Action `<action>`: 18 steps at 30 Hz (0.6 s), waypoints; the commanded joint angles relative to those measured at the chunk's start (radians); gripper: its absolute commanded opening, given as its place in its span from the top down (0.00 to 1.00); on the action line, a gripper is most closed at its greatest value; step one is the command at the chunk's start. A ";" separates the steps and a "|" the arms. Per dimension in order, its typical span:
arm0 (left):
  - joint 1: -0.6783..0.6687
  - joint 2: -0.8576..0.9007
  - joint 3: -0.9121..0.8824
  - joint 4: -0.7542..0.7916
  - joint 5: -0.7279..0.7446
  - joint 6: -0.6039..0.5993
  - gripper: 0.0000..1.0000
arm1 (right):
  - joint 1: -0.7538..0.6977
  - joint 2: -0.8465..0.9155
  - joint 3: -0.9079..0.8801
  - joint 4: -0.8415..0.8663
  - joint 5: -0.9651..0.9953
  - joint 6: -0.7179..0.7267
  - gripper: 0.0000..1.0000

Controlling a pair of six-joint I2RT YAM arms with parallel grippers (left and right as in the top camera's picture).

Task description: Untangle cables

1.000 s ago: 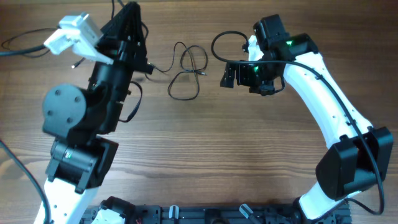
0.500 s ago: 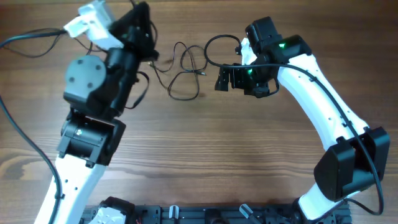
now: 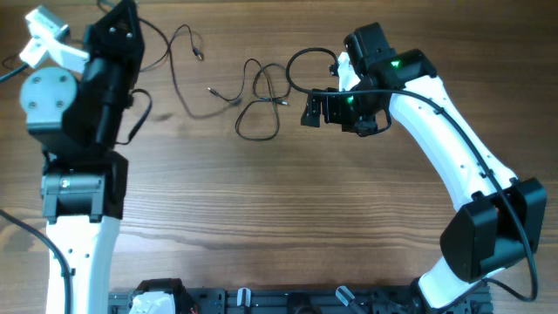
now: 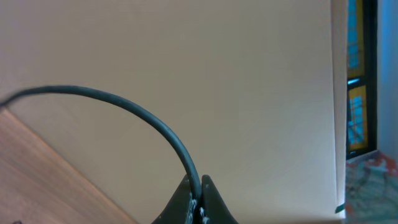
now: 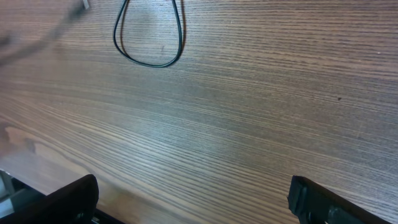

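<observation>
Thin dark cables (image 3: pixel 258 105) lie looped together on the wooden table at top centre. One strand (image 3: pixel 185 103) trails left from the tangle towards my left arm. My left gripper (image 3: pixel 131 10) is at the top left edge. In the left wrist view that gripper (image 4: pixel 199 194) is shut on a dark cable (image 4: pixel 149 121), which arcs up and to the left. My right gripper (image 3: pixel 318 109) is open just right of the tangle. Its fingers (image 5: pixel 73 200) stand wide apart with only bare wood between them, and a cable loop (image 5: pixel 149 37) lies farther ahead.
A thicker black arm cable (image 3: pixel 301 65) loops beside the right wrist. A black rail (image 3: pixel 261 301) runs along the table's near edge. The left wrist camera faces a beige wall (image 4: pixel 236 81) with a window strip at the right.
My left arm has swung left and back, carrying a separate cable towards the left. The right gripper shifted slightly left at first, then stayed put and open.
</observation>
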 commanded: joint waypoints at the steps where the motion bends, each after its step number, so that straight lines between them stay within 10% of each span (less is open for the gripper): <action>1: 0.071 0.028 0.006 -0.043 0.154 -0.050 0.96 | 0.001 -0.012 -0.006 0.003 -0.008 -0.016 0.00; 12: 0.117 0.207 0.006 -0.038 0.700 0.097 0.96 | 0.003 -0.012 -0.006 0.011 -0.008 -0.013 0.00; 18: 0.073 0.206 0.006 -0.037 0.716 0.168 0.96 | 0.004 -0.012 -0.006 0.013 -0.009 -0.013 0.00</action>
